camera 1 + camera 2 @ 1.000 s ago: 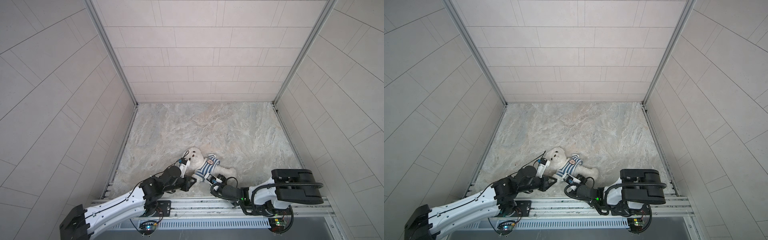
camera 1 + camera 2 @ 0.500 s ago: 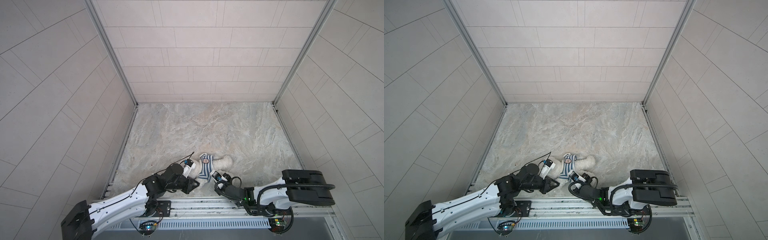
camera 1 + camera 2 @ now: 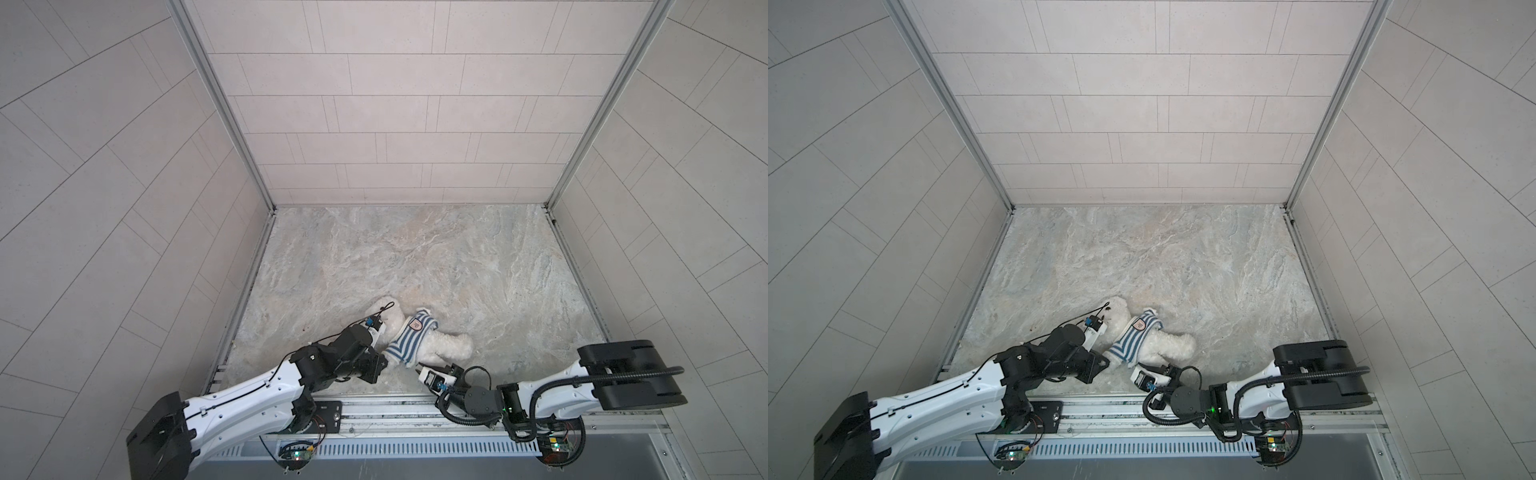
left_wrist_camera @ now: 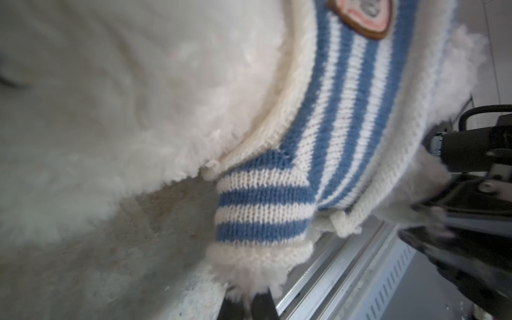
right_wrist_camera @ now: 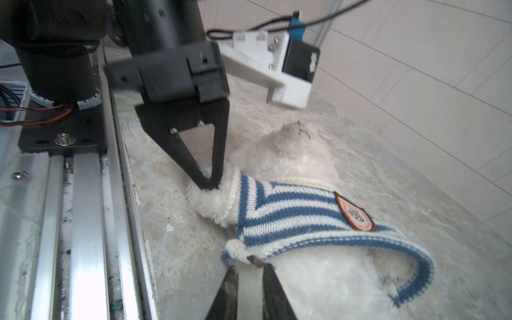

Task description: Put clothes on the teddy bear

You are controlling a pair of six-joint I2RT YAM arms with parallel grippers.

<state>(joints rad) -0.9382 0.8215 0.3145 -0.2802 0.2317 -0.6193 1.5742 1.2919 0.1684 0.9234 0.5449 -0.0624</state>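
Note:
The white fluffy teddy bear (image 3: 446,348) (image 3: 1169,345) lies near the table's front edge, head to the far left and legs to the right. It wears a blue-and-white striped shirt (image 3: 409,343) (image 5: 291,213) with a chest badge. My left gripper (image 3: 384,362) (image 4: 246,300) (image 5: 212,184) is shut on the bear's paw (image 4: 249,274), which sticks out of the sleeve cuff (image 4: 263,210). My right gripper (image 3: 419,366) (image 5: 250,267) sits at the shirt's bottom hem (image 5: 241,250). Its jaws stand a little apart, and the tips just touch the hem's corner.
The marble tabletop (image 3: 415,257) runs back to tiled walls on three sides. An aluminium rail (image 3: 374,405) (image 5: 83,221) borders the front edge just behind both grippers. The left arm's white wrist camera (image 5: 277,74) hangs over the bear's head.
The bear, already stretched out near the front half a second ago, has only turned a little. My right gripper's jaws have parted at the hem. The left grip is unchanged.

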